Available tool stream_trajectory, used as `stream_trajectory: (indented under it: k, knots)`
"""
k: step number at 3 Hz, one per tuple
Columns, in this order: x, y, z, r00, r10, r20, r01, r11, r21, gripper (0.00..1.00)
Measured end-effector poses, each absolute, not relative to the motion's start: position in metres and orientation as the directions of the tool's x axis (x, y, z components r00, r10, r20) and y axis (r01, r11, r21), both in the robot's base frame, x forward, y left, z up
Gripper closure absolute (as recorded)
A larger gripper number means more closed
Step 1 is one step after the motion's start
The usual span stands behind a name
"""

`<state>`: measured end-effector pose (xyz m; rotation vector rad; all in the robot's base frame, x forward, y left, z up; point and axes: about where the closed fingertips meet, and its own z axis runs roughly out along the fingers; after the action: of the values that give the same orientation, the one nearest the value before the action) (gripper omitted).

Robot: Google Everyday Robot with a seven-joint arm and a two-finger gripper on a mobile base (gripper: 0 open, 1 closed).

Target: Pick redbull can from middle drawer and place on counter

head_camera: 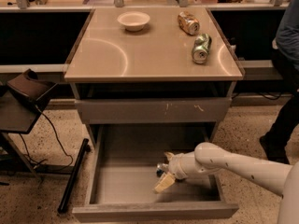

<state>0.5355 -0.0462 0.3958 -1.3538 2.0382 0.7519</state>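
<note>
Green can (201, 48) on counter (140, 55), gripper (163, 172) in drawer (121, 185)

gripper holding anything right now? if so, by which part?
No. The gripper is low in the middle drawer, right at the redbull can, but its fingers are open.

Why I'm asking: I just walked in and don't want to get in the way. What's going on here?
A robot arm reaches into the open middle drawer, with its gripper right at the redbull can, low inside the drawer. The can has not reached the counter yet, where a bowl, a green can and an orange-brown can sit.
</note>
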Motion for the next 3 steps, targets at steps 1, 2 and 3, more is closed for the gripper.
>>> stream_trajectory:
  k: [1,2,3]
  knots:
    - [0.541,-0.049,0.392,-0.333,-0.623,-0.708,-0.924,0.364,0.114,0.00]
    - [0.556,-0.055,0.375,-0.365,-0.644,-0.672,-0.898,0.435,0.071,0.00]
    - [0.556,-0.055,0.374,-0.365,-0.645,-0.671,-0.898,0.434,0.072,0.00]
